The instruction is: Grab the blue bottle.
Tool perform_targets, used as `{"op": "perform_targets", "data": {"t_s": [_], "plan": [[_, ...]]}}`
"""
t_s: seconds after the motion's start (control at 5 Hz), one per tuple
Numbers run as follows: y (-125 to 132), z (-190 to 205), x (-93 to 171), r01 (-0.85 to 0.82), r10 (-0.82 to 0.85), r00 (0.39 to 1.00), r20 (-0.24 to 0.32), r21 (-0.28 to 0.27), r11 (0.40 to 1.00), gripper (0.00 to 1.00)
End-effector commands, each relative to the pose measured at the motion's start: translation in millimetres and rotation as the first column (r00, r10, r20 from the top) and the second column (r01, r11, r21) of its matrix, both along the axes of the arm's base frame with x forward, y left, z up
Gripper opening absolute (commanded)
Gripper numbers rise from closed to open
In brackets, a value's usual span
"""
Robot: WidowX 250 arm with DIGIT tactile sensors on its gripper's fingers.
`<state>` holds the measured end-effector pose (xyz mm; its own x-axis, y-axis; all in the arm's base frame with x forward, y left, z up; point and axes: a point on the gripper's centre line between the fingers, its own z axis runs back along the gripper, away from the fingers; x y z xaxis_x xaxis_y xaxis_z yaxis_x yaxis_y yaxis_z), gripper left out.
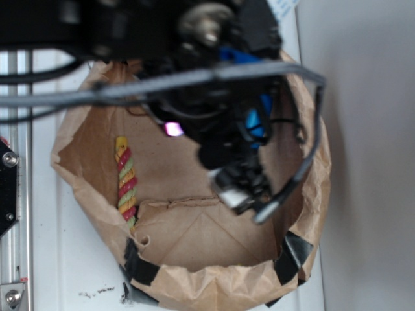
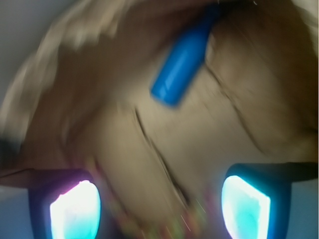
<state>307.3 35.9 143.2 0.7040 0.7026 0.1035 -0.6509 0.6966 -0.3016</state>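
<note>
Item: blue bottle, smooth matte cylinder with narrower neck, lying upper centre of my wrist view on creased brown paper bag floor, near the crumpled wall. My end effector: fingers apart, empty, bottle beyond them. Striped twisted stick at left wall; middle floor open.

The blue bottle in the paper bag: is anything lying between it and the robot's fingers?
Nothing visible. In the wrist view the blue bottle lies on bare brown paper bag ahead of the open fingers; the striped stick lies at the bottom of the view.
</note>
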Motion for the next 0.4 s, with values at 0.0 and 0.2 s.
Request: {"op": "perform_targets", "data": {"t_s": [0.0,0.2], "plan": [[47.8,-21.7,59.6,-0.257,0.251,0.965,0.081,0.085,0.963,1.00],[60.1,-32.4,53.4,-0.264,0.259,0.964,0.055,0.136,0.955,1.00]]}}
